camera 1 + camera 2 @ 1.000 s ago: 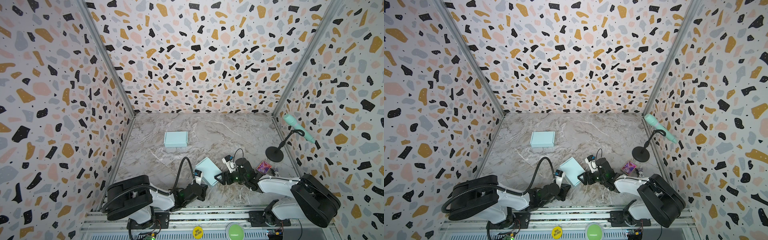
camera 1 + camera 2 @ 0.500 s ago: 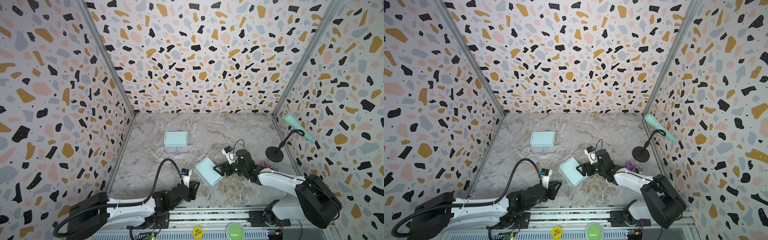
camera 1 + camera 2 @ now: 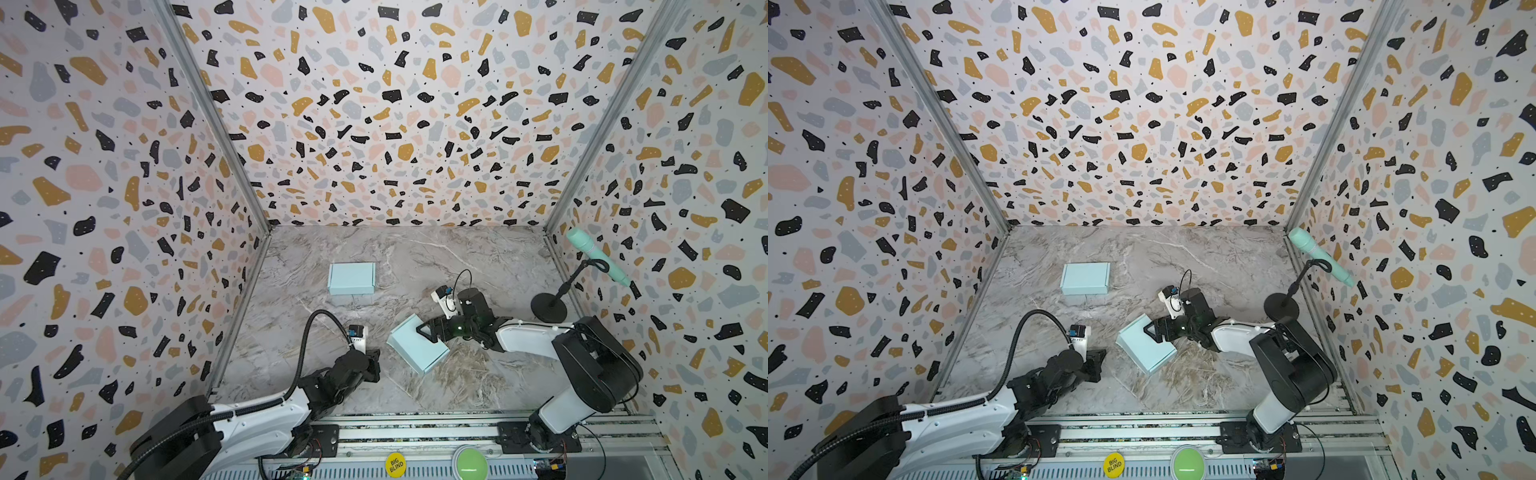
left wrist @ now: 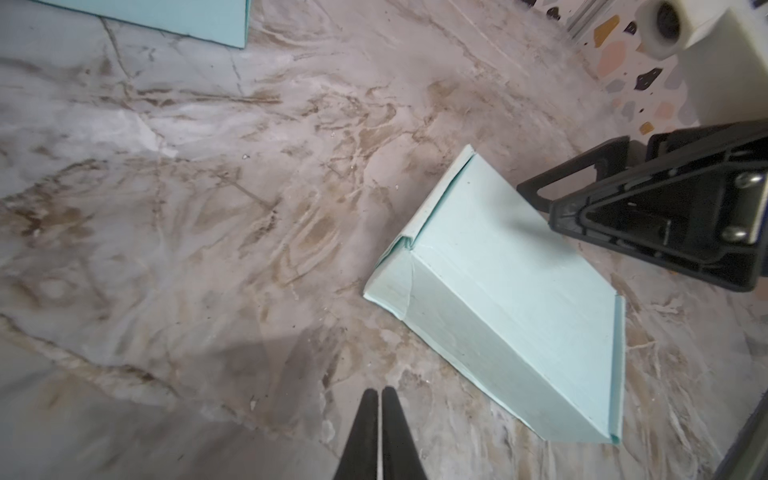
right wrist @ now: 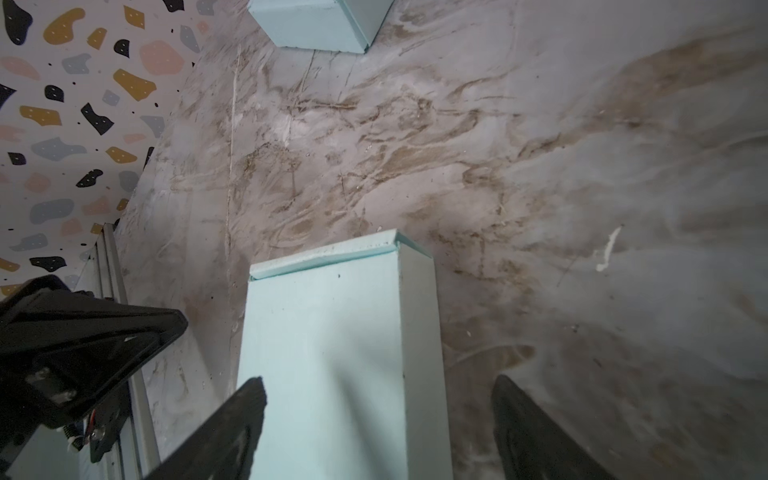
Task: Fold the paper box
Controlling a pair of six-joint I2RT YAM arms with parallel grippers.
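- Paper box (image 3: 417,347) lies on the marble counter (image 3: 478,257) near the front, a little right of centre. It is turned at a slant to the counter's edges, and I have it in both top views (image 3: 1146,343).
- It is closed up into a flat, pale blue-green block. From the left wrist camera (image 4: 511,291) I see one corner seam gaping slightly. From the right wrist camera (image 5: 328,353) a thin lip of flap shows along the far end.
- My right jaws are spread wide at the end of the box nearest the right arm (image 3: 528,336). In the right wrist view one of the fingers (image 5: 237,415) overlaps the box's edge and the other stands over bare counter, clear of the box. Nothing is grasped. Whether that first finger actually touches the box I cannot tell.
- My left jaws are clenched on nothing: the fingertips (image 4: 365,419) meet. They sit low over the counter to the left of the box, apart from it, at the end of the left arm (image 3: 257,415).
- A second box (image 3: 351,278) of the same colour, also closed, lies farther back and left of centre, well apart from both arms.
- A mint-green microphone (image 3: 596,257) on a black stand (image 3: 548,307) sits at the counter's right edge, beside the wall.
- On the front rail I see a green button (image 3: 471,461) and a yellow round sticker (image 3: 395,464) just beside it.
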